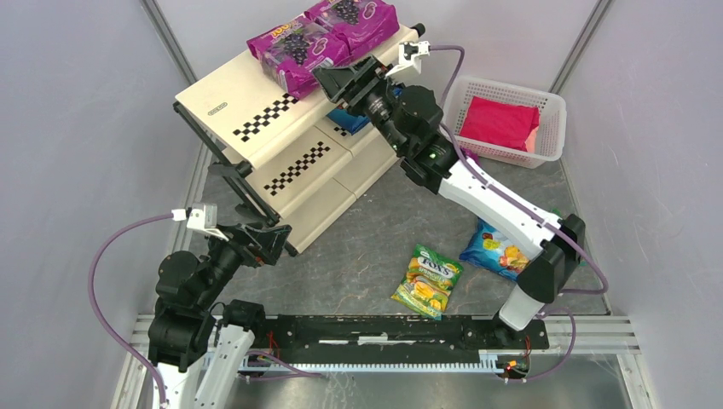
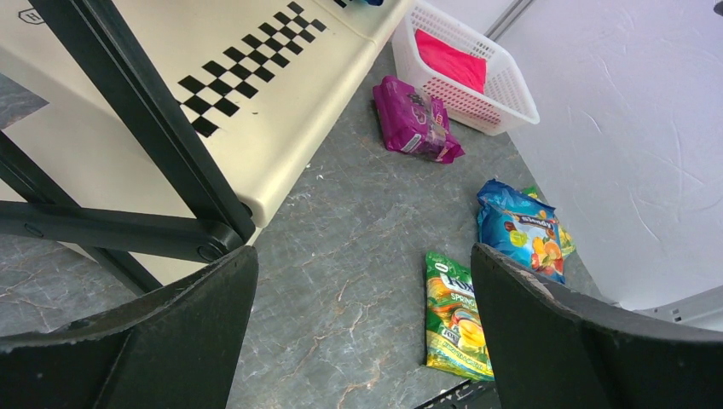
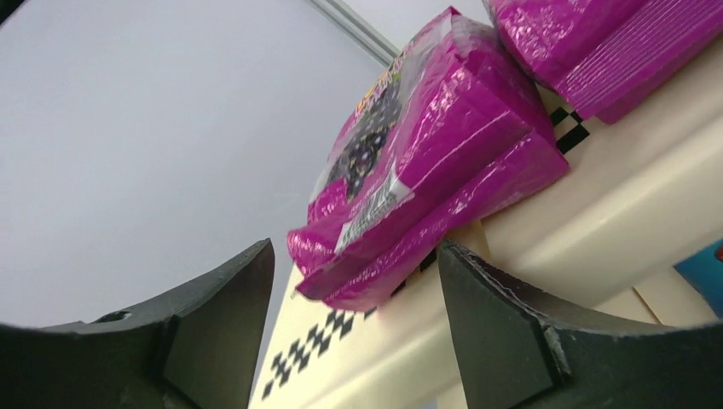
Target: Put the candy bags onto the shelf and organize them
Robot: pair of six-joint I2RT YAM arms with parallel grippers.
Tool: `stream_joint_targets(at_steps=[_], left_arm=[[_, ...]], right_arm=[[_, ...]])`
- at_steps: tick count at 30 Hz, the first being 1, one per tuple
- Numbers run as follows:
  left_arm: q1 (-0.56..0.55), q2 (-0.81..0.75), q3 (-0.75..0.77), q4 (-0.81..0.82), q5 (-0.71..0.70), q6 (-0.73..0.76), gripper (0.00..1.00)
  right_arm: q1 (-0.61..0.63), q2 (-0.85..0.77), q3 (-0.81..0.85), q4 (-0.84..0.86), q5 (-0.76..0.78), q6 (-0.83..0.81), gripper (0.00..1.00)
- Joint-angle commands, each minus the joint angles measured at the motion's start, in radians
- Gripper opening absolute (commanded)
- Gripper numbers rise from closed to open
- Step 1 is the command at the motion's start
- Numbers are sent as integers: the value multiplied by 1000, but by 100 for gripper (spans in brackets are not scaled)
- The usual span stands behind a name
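Observation:
The cream shelf (image 1: 256,111) stands at the back left. Two magenta candy bags (image 1: 294,47) (image 1: 358,19) lie side by side on its top tier. My right gripper (image 1: 341,81) is open just below them. In the right wrist view its jaws (image 3: 354,290) stand wide apart around the lower end of the nearer magenta bag (image 3: 426,170) without clamping it. A third magenta bag (image 2: 416,119) lies on the table by the basket. A green-yellow bag (image 1: 428,281) and a blue bag (image 1: 494,250) lie on the table. My left gripper (image 1: 264,243) is open and empty by the shelf's lower frame.
A white perforated basket (image 1: 550,106) holding a plain pink-red bundle (image 1: 499,121) stands at the back right. A blue bag (image 1: 349,119) shows on a lower tier under the right arm. The shelf's black tube frame (image 2: 162,145) is close to the left gripper (image 2: 362,273).

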Motion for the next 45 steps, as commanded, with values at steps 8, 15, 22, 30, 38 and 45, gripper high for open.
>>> stream_joint_targets(at_steps=[8,15,22,30,38,45], left_arm=[[-1,-4,-1,34,1,15,100],[-1,-7,-1,32,-9,13,100],[-1,-8,-3,31,-29,4,100],[0,-20,-7,29,-59,-8,100],[-1,1,7,22,-94,-14,100],[-1,-26,-32,68,-185,-85,100]], right_arm=[[-2,-437,-436,-28,-170,-505,83],[-5,-775,-913,-181,297,-780,97],[-145,-751,-1102,-182,455,-792,98],[-503,-458,-991,-196,8,-634,98],[-567,-120,-742,-157,-188,-757,98],[-566,84,-532,-190,-273,-759,98]])
